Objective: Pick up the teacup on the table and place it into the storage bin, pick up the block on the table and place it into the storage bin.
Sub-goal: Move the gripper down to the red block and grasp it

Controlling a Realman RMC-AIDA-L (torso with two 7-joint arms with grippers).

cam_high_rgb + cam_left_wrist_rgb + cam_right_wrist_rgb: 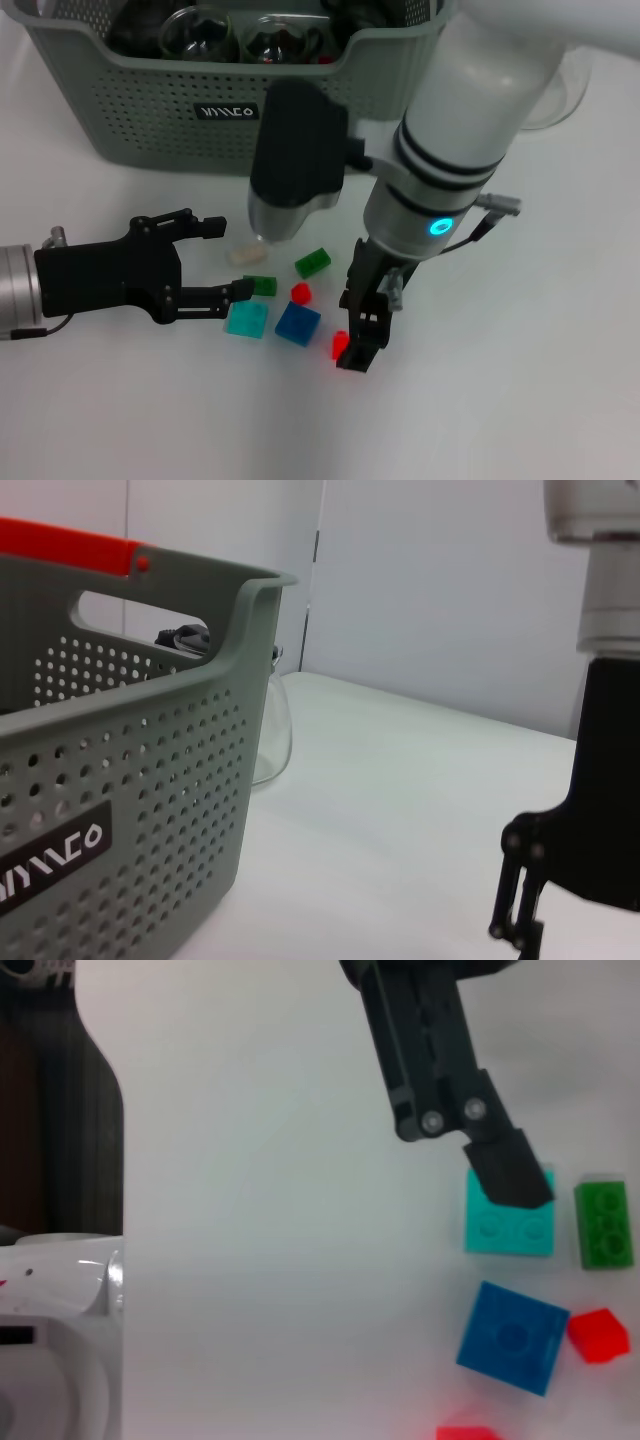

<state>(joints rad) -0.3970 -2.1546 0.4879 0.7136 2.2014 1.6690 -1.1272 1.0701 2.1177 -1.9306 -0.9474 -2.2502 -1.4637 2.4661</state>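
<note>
The white table (pixel 140 420) lies under the left hand (pixel 232 258) and the right hand (pixel 357 352). A clear glass pot (pixel 562 95) stands on it well past the right hand, near the far edge. Some round, shiny glass things (pixel 200 35) sit well ahead of the left hand, and a pale wall (pixel 450 580) stands behind the table.

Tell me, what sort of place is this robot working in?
Probably a lab or test bench: a plain white table, a grey-green storage bin holding glassware, and small toy blocks such as the blue block laid out between the left pincer and right pincer.
</note>
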